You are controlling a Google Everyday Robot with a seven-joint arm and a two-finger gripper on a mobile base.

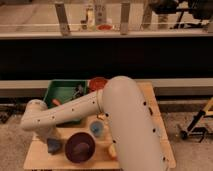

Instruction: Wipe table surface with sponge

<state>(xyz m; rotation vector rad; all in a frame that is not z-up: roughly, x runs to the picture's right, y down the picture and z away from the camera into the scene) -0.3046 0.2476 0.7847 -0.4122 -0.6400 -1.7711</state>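
The sponge is looking like a small, dull blue-grey chunk, soft and blocky. It's sitting on the tan wooden surface at the lower left of the frame, just left of the dark maroon bowl. The gripper is pointing down right on top of it, off the white arm's end. Honestly can't tell if it's gripping the sponge or just touching it.

Mostly hidden under the forearm: hand, low over the table's front corner, beside the sponge. Cut off below: upper arm.
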